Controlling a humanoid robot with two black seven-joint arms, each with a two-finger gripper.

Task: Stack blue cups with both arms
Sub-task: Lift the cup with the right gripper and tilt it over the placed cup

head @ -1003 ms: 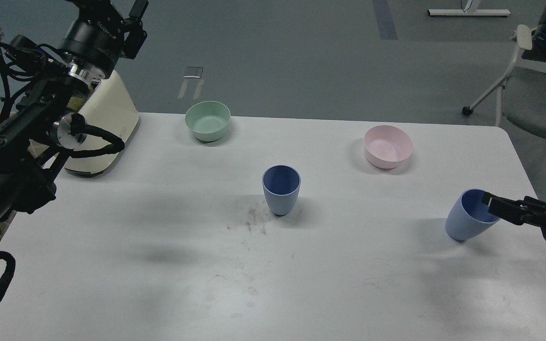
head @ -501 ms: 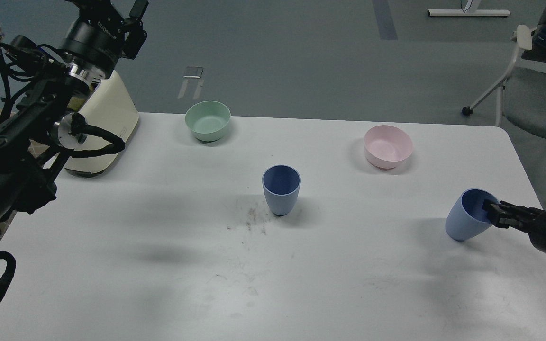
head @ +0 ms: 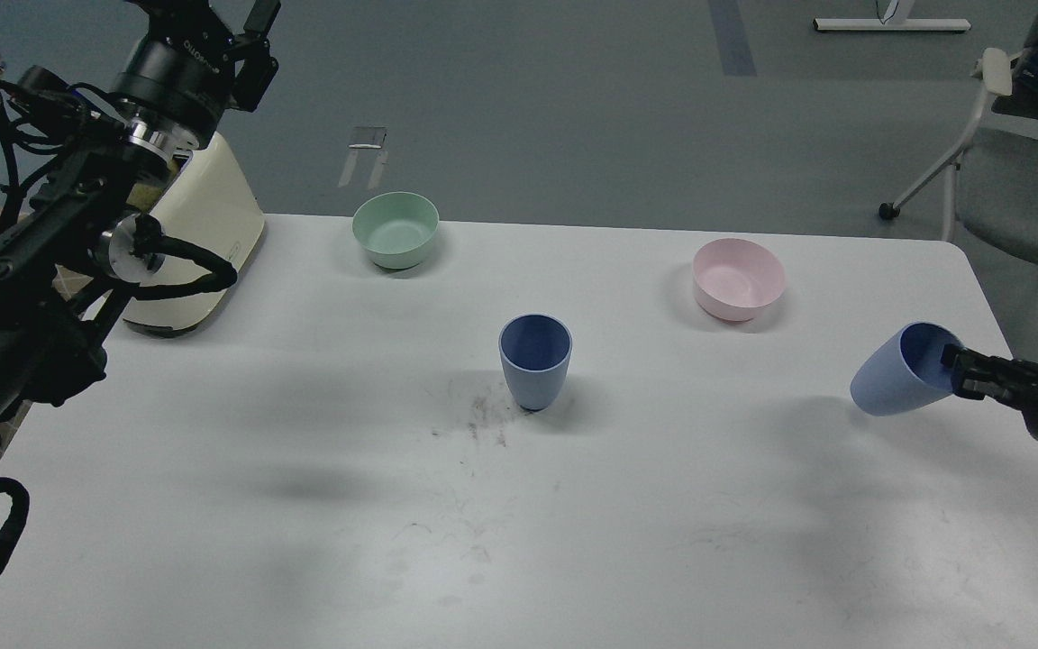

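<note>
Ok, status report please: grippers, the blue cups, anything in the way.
Right gripper shut on right blue cup, tilted, off the table. Left gripper high at left, state unclear. Centre blue cup upright, untouched. Path between the cups looks clear.

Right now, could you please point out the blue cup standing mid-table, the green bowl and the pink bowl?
Standing blue cup (head: pixel 532 374): head view, on its outer wall.
Green bowl (head: pixel 395 236): head view, on its inner floor.
Pink bowl (head: pixel 737 281): head view, on its inner wall.

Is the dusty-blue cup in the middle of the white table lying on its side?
No, the dusty-blue tumbler in the middle stands upright on the white table, its open mouth facing up.
</note>
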